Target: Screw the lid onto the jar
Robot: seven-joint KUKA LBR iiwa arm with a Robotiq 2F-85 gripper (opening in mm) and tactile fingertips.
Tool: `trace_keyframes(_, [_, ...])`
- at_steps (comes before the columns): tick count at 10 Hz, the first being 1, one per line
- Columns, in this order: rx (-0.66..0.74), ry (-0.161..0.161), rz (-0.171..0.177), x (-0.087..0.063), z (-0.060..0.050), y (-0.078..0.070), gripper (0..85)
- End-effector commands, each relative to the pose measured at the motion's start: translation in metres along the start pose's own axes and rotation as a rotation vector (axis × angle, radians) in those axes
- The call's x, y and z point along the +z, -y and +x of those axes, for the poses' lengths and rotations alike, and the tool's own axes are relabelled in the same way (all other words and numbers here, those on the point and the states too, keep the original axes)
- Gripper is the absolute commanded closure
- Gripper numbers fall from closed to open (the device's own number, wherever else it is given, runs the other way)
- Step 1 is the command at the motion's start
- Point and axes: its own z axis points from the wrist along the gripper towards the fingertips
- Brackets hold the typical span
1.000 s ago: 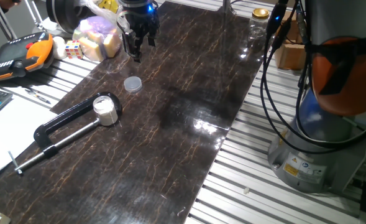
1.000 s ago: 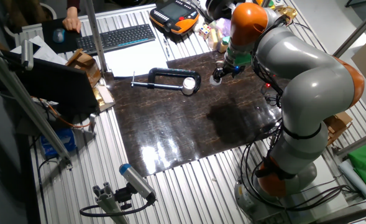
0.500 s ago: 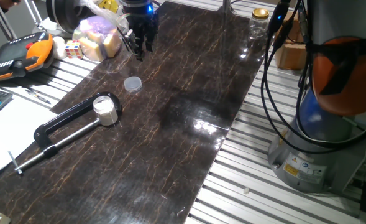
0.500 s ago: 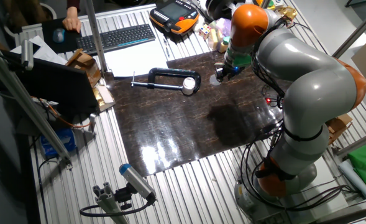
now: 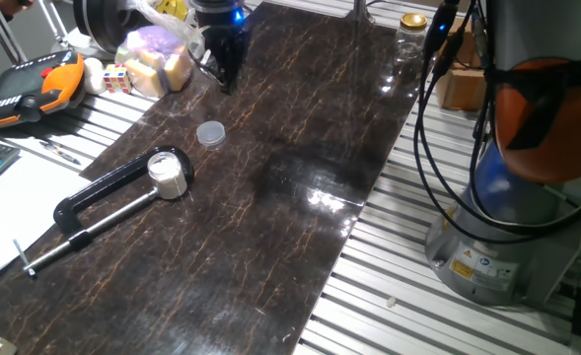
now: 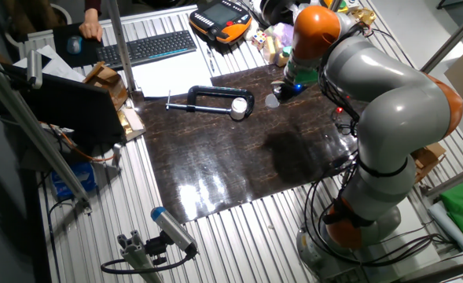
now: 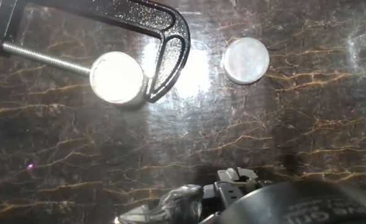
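— The lid (image 5: 210,133) is seen flat on the dark table (image 5: 300,148), near the black clamp (image 5: 112,197).
— The jar (image 5: 167,175) is held in that clamp. The gripper (image 5: 226,79) is raised beyond the lid; its fingers look pressed together, holding nothing.

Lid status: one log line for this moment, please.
lid: flat on table, ungrasped | jar: in C-clamp | gripper: raised, empty

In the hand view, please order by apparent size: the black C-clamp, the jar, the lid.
1. The black C-clamp, clearly largest, running out of frame.
2. The jar and the lid look alike; the jar top seems only slightly wider, so I cannot rank them.
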Motion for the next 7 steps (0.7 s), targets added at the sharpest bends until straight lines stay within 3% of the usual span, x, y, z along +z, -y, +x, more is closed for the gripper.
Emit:
trace_keyframes(1, [-0.001,0.003,0.000,0.002,-0.001,0.000,84.3])
trace_keyframes(7, [-0.023,0.017,-0.027,0.043,-0.023,0.006,84.3])
